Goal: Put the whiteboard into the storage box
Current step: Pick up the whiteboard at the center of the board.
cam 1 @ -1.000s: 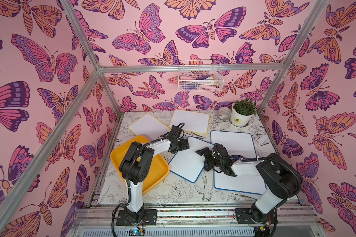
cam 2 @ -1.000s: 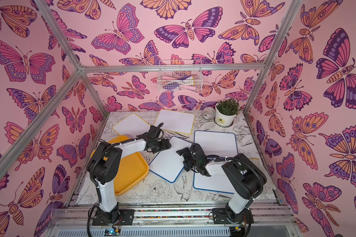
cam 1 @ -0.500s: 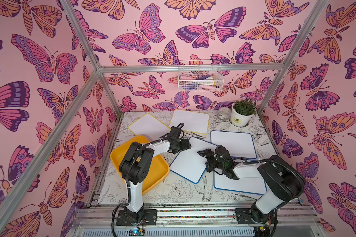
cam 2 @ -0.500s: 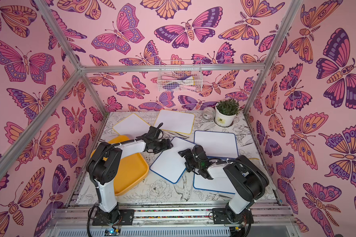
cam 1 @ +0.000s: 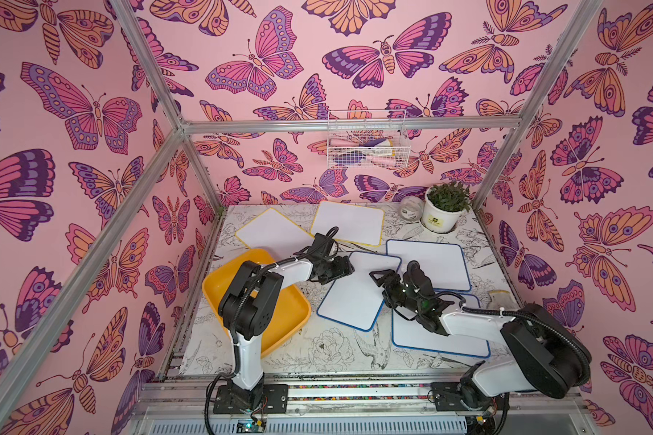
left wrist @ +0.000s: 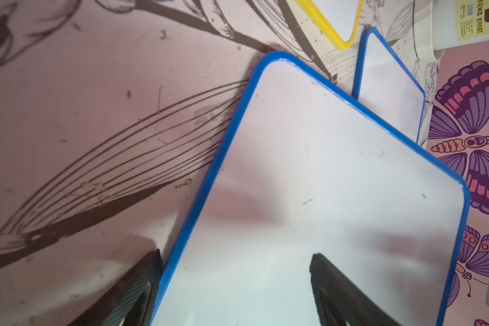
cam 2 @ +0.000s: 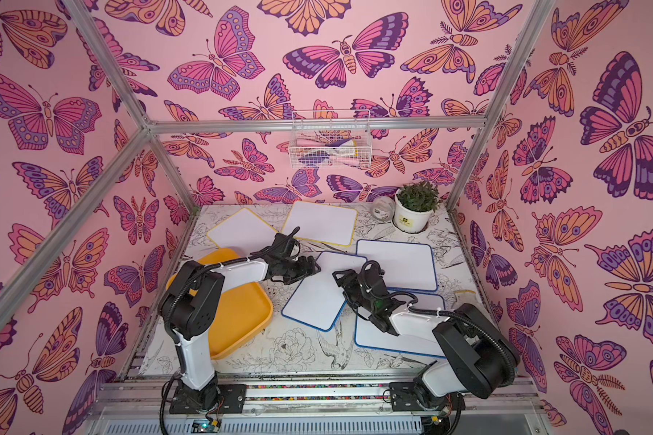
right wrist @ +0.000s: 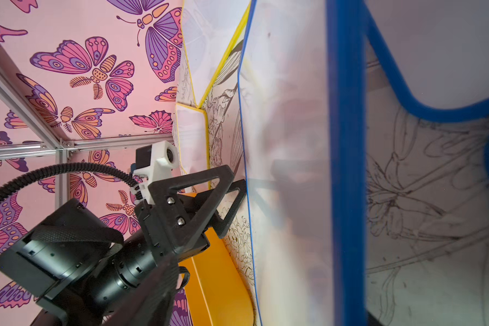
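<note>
Left gripper (cam 1: pixel 345 266): the jaws are held apart at the 11 o'clock corner of the whiteboard (cam 1: pixel 355 297). In the left wrist view one finger (left wrist: pixel 136 288) is seen on the table side of the blue frame and the other over the white face.
Right gripper (cam 1: pixel 383 280): it is placed at the whiteboard's 2 o'clock edge. The jaws are not clamped on the frame.
Whiteboard: blue-framed, it is found mid-table, outside the storage box (cam 1: pixel 295 309).
Storage box: it is set at 8 o'clock from the whiteboard and partly hidden by the left arm.
Other boards: two yellow-framed boards (cam 1: pixel 349 226) are laid between 10 and 12 o'clock, and two blue-framed boards (cam 1: pixel 428 265) between 2 and 4 o'clock.
Potted plant (cam 1: pixel 443 205): it is stood at 1 o'clock.
</note>
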`<control>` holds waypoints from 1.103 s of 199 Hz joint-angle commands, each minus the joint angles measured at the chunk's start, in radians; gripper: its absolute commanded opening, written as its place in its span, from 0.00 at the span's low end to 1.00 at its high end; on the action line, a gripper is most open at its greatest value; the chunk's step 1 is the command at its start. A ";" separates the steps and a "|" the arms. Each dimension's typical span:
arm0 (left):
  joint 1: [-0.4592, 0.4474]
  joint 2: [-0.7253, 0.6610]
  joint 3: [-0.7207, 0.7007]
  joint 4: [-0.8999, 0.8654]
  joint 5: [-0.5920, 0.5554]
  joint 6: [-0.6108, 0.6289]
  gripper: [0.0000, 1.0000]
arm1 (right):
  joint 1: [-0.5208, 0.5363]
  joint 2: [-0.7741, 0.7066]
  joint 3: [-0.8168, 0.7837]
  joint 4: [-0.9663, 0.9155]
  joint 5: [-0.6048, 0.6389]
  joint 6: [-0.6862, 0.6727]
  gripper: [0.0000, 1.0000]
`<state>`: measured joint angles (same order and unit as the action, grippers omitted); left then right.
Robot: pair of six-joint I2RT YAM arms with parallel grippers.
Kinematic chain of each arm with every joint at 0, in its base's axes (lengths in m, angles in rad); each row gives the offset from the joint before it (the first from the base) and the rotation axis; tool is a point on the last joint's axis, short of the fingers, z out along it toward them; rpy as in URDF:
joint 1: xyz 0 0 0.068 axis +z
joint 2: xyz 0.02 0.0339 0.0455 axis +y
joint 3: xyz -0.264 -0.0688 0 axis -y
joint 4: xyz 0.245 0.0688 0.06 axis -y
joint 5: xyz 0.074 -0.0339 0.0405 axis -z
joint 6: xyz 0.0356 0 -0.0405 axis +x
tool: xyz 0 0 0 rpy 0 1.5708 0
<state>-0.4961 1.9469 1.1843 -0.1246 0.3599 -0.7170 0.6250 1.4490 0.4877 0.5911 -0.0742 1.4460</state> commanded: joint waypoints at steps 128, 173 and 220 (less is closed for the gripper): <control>-0.022 -0.079 -0.086 -0.266 -0.048 -0.027 0.84 | 0.030 -0.089 0.000 -0.054 0.115 -0.135 0.03; -0.022 -0.200 -0.032 -0.340 -0.096 0.027 0.84 | 0.032 -0.170 0.050 -0.188 0.144 -0.231 0.00; -0.022 -0.346 0.018 -0.449 -0.173 0.106 0.84 | 0.032 -0.253 0.211 -0.453 0.172 -0.429 0.00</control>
<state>-0.5175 1.6764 1.1675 -0.4767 0.2535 -0.6735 0.6502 1.2545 0.5819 0.2546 0.0525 1.1641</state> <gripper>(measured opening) 0.839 0.084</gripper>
